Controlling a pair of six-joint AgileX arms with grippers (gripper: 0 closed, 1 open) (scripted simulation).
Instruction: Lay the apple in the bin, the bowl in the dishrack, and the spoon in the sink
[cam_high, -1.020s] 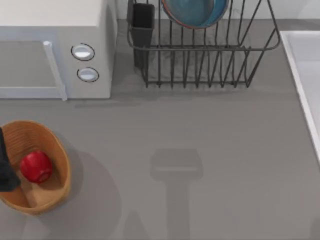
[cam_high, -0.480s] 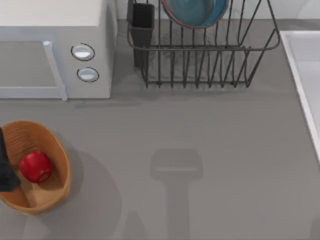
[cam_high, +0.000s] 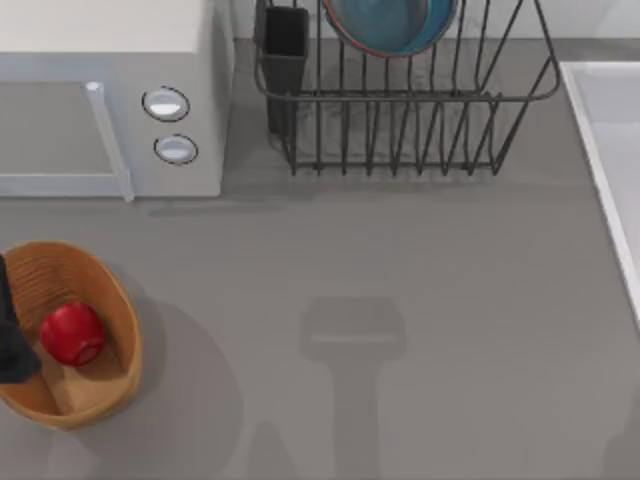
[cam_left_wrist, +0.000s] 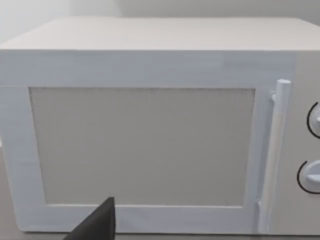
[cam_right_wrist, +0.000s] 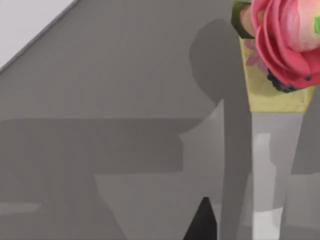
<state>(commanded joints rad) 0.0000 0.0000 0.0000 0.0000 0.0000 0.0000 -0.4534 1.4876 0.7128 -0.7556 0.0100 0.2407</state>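
inside the ribbed tan-orange basket (cam_high: 110, 300) the glossy red apple (cam_high: 72, 333) looks slippery, best gripped across its middle; hand states unclear.

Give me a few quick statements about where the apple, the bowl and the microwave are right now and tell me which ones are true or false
1. The apple lies inside the bin. True.
2. The bowl sits on the bare counter in front of the microwave. False: it is in the dishrack.
3. The microwave door is shut. True.
4. The bin stands at the table's right side by the sink. False: it is at the left side, in front of the microwave.
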